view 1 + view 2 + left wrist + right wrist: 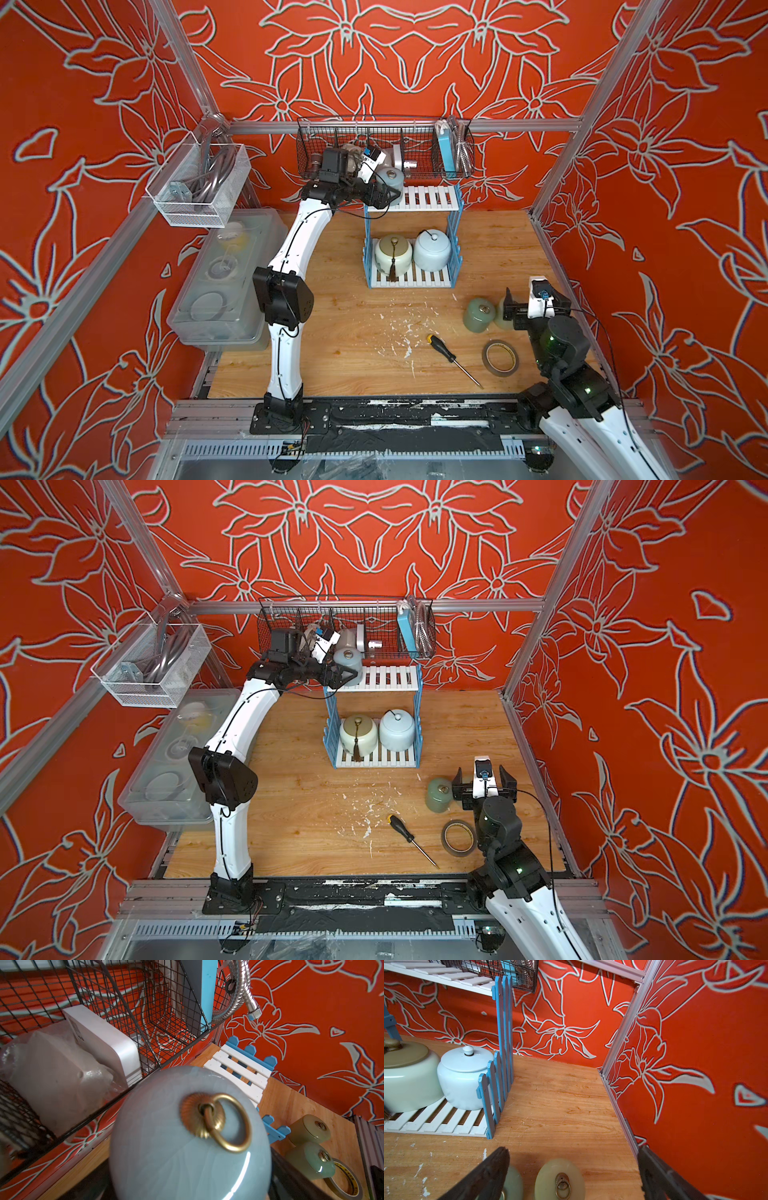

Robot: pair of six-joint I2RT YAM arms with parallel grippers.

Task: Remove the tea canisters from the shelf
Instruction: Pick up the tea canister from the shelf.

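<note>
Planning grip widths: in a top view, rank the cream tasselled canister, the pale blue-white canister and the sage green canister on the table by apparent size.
1. Cream tasselled canister and pale blue-white canister: alike, not ranked.
2. Sage green canister: clearly smaller.

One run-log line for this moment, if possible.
left gripper open at grey-blue canister, shelf top tier | right gripper open over yellow-green canister, table | cream canister, pale blue canister: lower tier

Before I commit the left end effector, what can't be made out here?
Whether the left end effector touches the grey-blue canister: top views, arm covers it; left wrist view, canister hides the fingertips.
Yellow-green canister: top views, mostly behind the right end effector.
Sage canister: right wrist view, cut by the edge.
</note>
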